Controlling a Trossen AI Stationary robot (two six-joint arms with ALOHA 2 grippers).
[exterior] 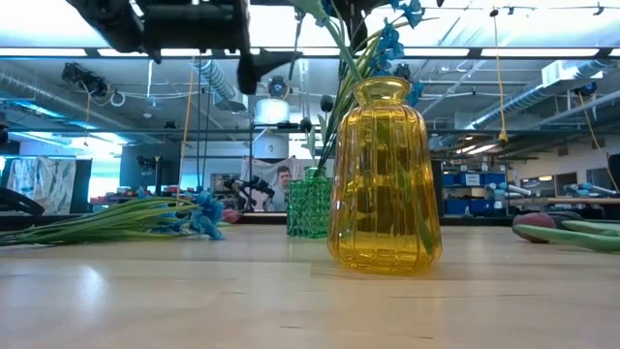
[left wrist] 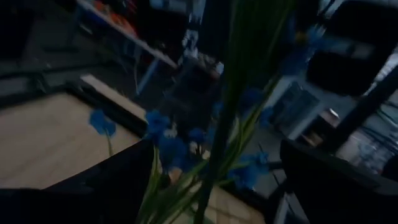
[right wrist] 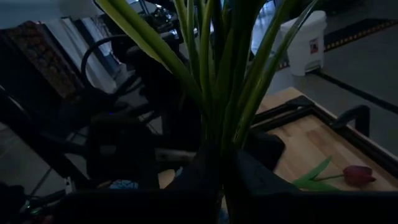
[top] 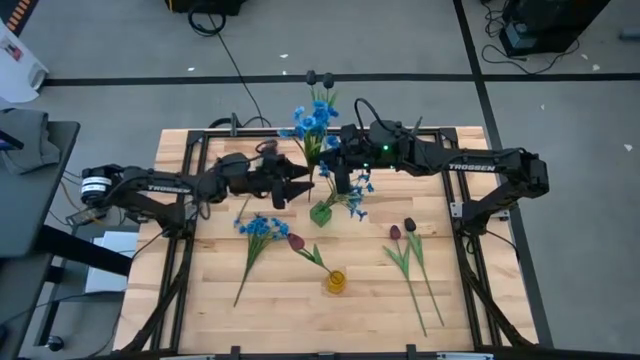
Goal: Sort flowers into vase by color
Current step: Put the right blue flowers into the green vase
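Stems of a blue flower spray (top: 318, 125) sit clenched in the right gripper (top: 343, 183), above the green vase (top: 321, 213) near the table's middle. The left gripper (top: 300, 186), just beside it, has its fingers spread and grips nothing. Another blue spray (top: 258, 228) lies on the table (top: 200, 310). One red tulip (top: 297, 243) leans in the yellow vase (top: 335, 282); two more tulips (top: 402, 232) lie to its right.

Two matte-black jointed arms — white TROSSEN lettering on each, black cables trailing, a few green lights.
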